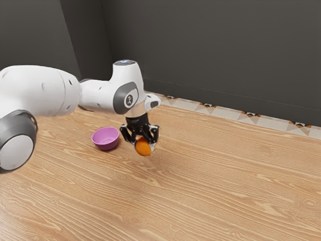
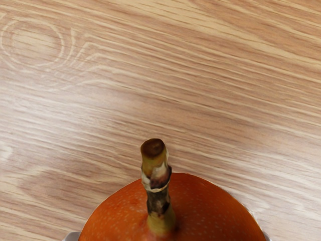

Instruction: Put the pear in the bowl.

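Note:
My black gripper [image 1: 144,143] is shut on the orange pear [image 1: 144,147], a finger on each side of it. In the wrist view the pear [image 2: 200,211] is large at the lower edge, its thick brown stem pointing up toward the camera, with a bit of a grey fingertip at either side. The magenta bowl [image 1: 106,138] stands on the table beside the gripper, toward the exterior view's left, and nothing is seen inside it. Whether the pear touches the table, I cannot tell.
The wood-grain table [image 1: 215,186] spreads around the bowl and hand. A patterned tile strip [image 1: 228,112] runs along its far side, below a dark wall [image 1: 215,50]. The arm reaches in from the exterior view's left, partly over the table.

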`<state>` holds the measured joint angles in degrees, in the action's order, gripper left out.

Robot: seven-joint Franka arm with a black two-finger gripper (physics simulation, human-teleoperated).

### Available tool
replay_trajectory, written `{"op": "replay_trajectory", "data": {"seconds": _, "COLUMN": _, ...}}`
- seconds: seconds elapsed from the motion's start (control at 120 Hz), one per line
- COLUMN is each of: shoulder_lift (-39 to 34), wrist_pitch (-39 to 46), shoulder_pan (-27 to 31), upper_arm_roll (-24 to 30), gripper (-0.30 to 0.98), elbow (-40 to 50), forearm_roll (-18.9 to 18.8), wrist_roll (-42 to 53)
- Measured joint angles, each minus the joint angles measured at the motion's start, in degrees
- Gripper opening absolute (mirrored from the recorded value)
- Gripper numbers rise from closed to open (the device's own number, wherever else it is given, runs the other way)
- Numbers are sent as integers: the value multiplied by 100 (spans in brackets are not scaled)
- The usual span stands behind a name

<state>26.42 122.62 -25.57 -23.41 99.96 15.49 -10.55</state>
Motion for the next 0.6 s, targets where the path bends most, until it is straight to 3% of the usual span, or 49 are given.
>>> {"op": "replay_trajectory", "data": {"seconds": 0.342, "shoulder_lift": -109, "wrist_pitch": -73, "shoulder_pan": 77, "upper_arm_roll": -1129, "gripper": 30, "elbow": 22, "forearm_roll": -295, "wrist_roll": 47}}
{"op": "replay_trajectory", "data": {"seconds": 0.542, "shoulder_lift": -10, "wrist_pitch": -114, "shoulder_pan": 479, "upper_arm_roll": -1146, "gripper": 29, "elbow": -1, "forearm_roll": -317, "wrist_roll": 108}}
{"op": "replay_trajectory", "data": {"seconds": 0.6, "shoulder_lift": 98, "wrist_pitch": -107, "shoulder_pan": 711, "upper_arm_roll": -943, "gripper": 29, "elbow": -56, "forearm_roll": -307, "wrist_roll": 126}}
